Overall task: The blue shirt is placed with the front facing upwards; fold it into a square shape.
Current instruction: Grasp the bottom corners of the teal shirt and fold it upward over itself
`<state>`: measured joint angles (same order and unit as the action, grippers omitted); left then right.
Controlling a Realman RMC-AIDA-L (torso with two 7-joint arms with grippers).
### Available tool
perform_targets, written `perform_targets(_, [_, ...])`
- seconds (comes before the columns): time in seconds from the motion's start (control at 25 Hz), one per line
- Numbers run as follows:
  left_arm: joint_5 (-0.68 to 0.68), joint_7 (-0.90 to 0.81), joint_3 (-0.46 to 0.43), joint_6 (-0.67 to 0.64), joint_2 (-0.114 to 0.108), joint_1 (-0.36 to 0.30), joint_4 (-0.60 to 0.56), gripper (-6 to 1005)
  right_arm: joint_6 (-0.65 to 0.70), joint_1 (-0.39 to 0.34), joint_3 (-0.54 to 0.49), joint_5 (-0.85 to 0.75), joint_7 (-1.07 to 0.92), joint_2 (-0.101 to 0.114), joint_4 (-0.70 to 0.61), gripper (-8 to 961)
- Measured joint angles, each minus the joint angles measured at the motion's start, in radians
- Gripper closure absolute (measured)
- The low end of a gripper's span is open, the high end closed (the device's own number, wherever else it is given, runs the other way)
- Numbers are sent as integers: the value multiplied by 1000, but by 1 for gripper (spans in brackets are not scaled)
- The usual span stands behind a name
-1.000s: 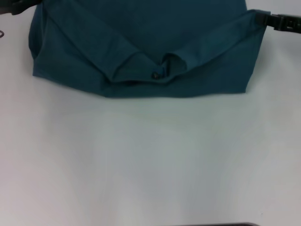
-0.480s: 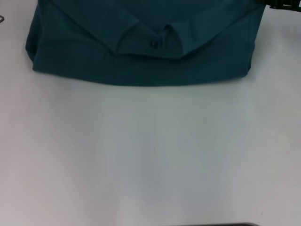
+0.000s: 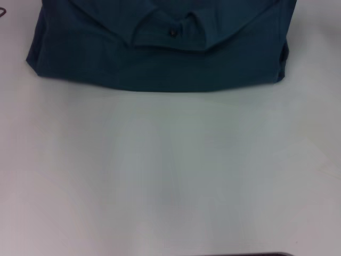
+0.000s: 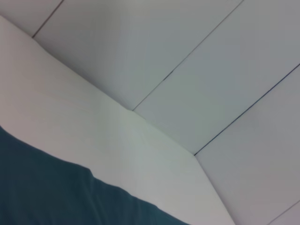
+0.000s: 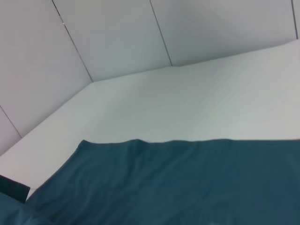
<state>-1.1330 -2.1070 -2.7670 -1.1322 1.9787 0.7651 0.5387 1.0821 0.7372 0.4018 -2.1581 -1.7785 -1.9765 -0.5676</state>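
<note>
The blue shirt point(image 3: 160, 64) lies folded at the far end of the white table point(image 3: 170, 170) in the head view. Its round collar with a small dark button point(image 3: 173, 33) faces up on the top layer. The near folded edge runs straight across the table. Neither gripper shows in the head view. The left wrist view has a teal corner of the blue shirt point(image 4: 56, 197) on the table. In the right wrist view the blue shirt point(image 5: 178, 183) lies spread flat, with a dark part point(image 5: 13, 188) at the picture's edge touching the cloth; whether it is a finger is unclear.
The near half of the table is bare white surface. A dark strip point(image 3: 245, 254) shows at the table's front edge. Beyond the table's far edge point(image 5: 197, 63) stand white panelled walls point(image 4: 211, 70).
The collar and the folded top layer have moved farther from me. The near fold line has shifted back as well. The right gripper holding the shirt's far right corner has left the head view.
</note>
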Motion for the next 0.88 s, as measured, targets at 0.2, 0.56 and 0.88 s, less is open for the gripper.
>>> perform_targets(0.2, [-11, 1, 0, 22, -1, 8, 1, 998, -14, 17, 7, 0, -3, 11, 0, 892])
perform_targets(0.56, [-14, 33, 2, 73, 15, 13, -33, 998, -86, 25, 35, -1, 8, 18, 63, 875])
perform_targets(0.88, [-15, 65, 3, 112, 38, 5, -57, 988, -136, 14, 48, 0, 25, 9, 91, 860])
